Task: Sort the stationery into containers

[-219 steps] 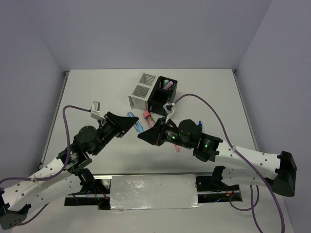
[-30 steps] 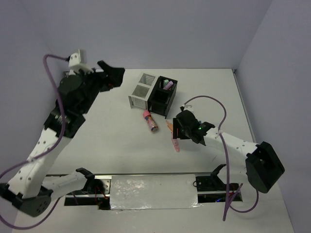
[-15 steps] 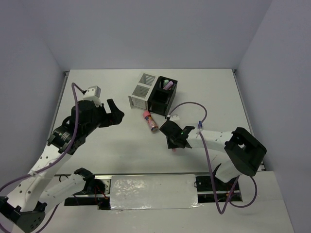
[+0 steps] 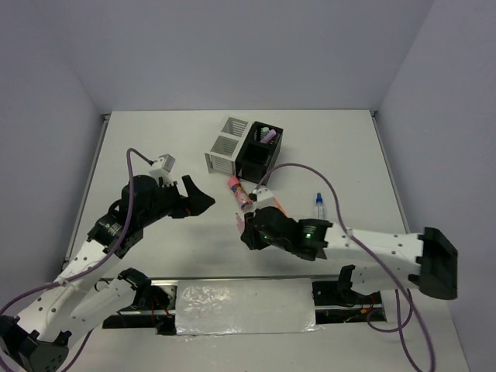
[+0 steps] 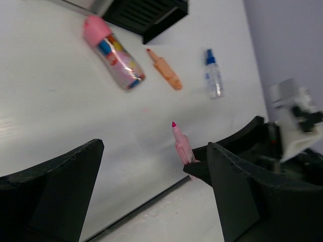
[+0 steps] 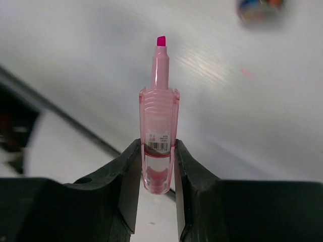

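Right wrist view: my right jaws are clamped on the pink highlighter, tip forward. My left jaws gape, empty. Beyond them the pink tube, orange pen and bottle lie unsorted on the worktop; the black container holds a few.

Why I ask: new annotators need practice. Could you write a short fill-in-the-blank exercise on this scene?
1. The right hand grips a ____ highlighter.
2. The left hand stands wide ____, holding nothing.
3. The clear bottle has a ____ cap.
Missing words: pink; open; blue.
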Action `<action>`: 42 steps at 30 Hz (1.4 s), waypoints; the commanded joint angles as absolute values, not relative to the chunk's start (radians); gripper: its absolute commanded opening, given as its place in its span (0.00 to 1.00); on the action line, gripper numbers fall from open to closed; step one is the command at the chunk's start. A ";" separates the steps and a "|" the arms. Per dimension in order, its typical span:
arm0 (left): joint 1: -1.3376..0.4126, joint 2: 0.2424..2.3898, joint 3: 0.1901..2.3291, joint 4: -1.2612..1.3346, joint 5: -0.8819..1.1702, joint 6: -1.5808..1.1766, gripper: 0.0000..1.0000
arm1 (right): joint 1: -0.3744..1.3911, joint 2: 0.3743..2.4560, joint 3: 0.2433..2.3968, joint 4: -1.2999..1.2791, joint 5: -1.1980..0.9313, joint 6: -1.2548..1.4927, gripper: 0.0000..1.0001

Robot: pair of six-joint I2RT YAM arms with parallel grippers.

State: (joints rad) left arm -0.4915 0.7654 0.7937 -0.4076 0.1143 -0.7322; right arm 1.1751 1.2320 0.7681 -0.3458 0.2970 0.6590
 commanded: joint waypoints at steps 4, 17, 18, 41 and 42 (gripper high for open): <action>-0.561 0.751 0.745 -0.109 0.270 -0.868 0.93 | 1.196 1.011 0.811 -0.094 0.258 0.603 0.00; -0.641 0.857 0.776 0.035 0.250 -0.890 0.56 | 1.216 1.058 0.960 -0.158 0.273 0.543 0.00; -0.640 0.865 0.778 0.025 0.244 -0.885 0.51 | 1.218 1.057 0.960 -0.156 0.268 0.540 0.00; -0.643 0.897 0.804 -0.035 0.146 -0.854 0.65 | 1.243 1.106 1.000 -0.255 0.359 0.545 0.00; -0.641 0.897 0.799 -0.035 0.144 -0.856 0.71 | 1.243 1.108 1.000 -0.256 0.362 0.545 0.00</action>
